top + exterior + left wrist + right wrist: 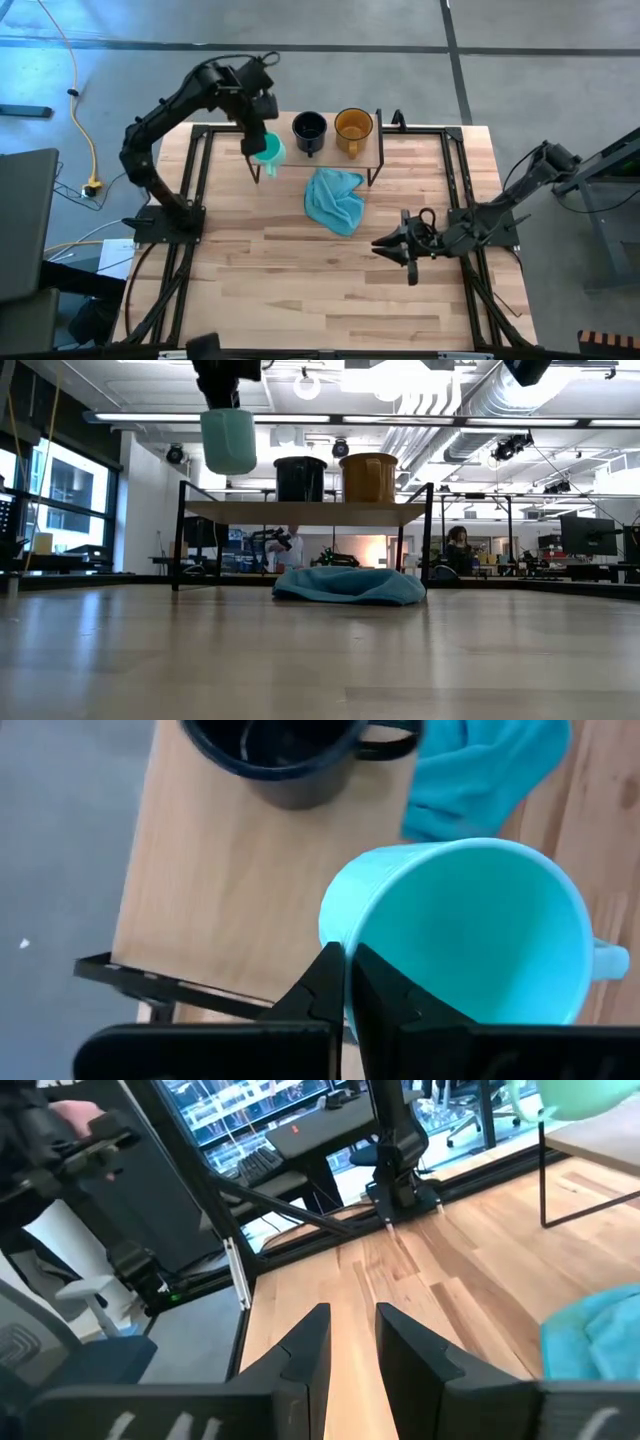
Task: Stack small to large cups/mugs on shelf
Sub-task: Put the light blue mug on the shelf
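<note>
Above the left end of the shelf (pixel 300 155), the left gripper (pixel 348 982) is holding the teal mug (pixel 228 442) in the air, its fingers clamped together on the mug's rim. The mug is hanging upright below the gripper, clearly off the board, and the bare part of the board is lying just under it. To the gripper's right, the dark mug (pixel 309 128) is standing on the shelf, and the amber mug (pixel 353 126) is standing just beside that one. So I judge the coming move is mostly a straight lowering, with the dark mug near enough to bump. In front of the shelf, the blue cloth (pixel 335 198) is lying on the table (pixel 300 290). The right gripper (pixel 352 1342) is waiting high over the table, well apart from the shelf, its fingers slightly apart and empty. The left arm is much nearer.
</note>
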### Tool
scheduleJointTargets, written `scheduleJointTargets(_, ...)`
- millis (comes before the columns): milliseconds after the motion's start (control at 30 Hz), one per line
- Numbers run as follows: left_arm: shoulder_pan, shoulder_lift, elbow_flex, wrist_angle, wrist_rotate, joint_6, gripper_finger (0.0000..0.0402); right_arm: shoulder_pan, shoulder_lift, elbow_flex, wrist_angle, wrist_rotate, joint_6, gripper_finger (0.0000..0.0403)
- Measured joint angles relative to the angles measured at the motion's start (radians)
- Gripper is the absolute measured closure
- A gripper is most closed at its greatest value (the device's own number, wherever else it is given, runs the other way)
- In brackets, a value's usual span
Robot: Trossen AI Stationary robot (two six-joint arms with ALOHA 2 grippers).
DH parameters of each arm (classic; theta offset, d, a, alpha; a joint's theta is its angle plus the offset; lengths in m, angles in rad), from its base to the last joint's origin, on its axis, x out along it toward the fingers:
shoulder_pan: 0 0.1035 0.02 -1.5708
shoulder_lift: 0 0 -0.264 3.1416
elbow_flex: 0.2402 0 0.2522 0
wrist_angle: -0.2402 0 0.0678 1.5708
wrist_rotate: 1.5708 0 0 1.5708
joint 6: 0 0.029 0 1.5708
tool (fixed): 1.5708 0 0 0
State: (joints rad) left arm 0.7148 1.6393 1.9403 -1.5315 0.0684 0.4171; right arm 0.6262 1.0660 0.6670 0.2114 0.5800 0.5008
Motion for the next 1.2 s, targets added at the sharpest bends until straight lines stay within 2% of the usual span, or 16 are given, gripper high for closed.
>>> scheduleJointTargets(133,0.055,0.014,0.001,0.024,0.033,0.024,0.0401,-0.004,0.021,0.0,0.028,0.0,-0.002,0.033)
scheduleJointTargets(367,0.107,0.058,0.001,0.021,0.006,0.049,0.0401,-0.005,0.027,0.0,0.026,0.011,-0.004,0.033)
scheduleJointTargets(933,0.117,0.128,0.043,0.045,-0.079,0.113,0.0401,-0.005,0.027,0.0,-0.005,-0.009,-0.004,0.033)
scheduleJointTargets(1200,0.155,0.152,0.043,0.063,-0.077,0.135,0.0401,-0.005,0.027,0.0,-0.008,-0.025,0.013,0.033)
